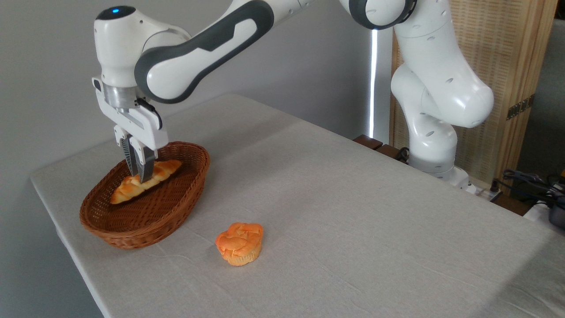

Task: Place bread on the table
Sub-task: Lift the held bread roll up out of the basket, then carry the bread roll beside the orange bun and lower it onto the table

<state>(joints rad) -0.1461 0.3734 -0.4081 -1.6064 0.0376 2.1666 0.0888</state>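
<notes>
Across most of the frame, the table [353,212] runs from lower left to the right edge, covered in a plain light grey-beige cloth, rounded corner at far left. White robot arm [423,88] stands at the upper right behind the table edge and reaches across the top of the frame to the upper left, wrist pointing straight down, small blue light on top. Slatted wooden screen [507,53] in the upper right corner behind the arm; dark cables [529,181] at the right edge. Brown oval wicker basket [145,216] sits on the table at left of frame, near the left edge. Bread [165,169], long braided golden-orange loaf, is over the inside of the basket, lying lengthwise, right end tilted higher than the left end; can't tell whether the low left end touches the basket floor. Claw [139,174] comes down from above into the basket, fingers pressed close together and pinching the bread near its middle. Orange muffin-shaped bun [239,243] sits upright on the cloth, lower centre, to the right of the basket and apart from it.
</notes>
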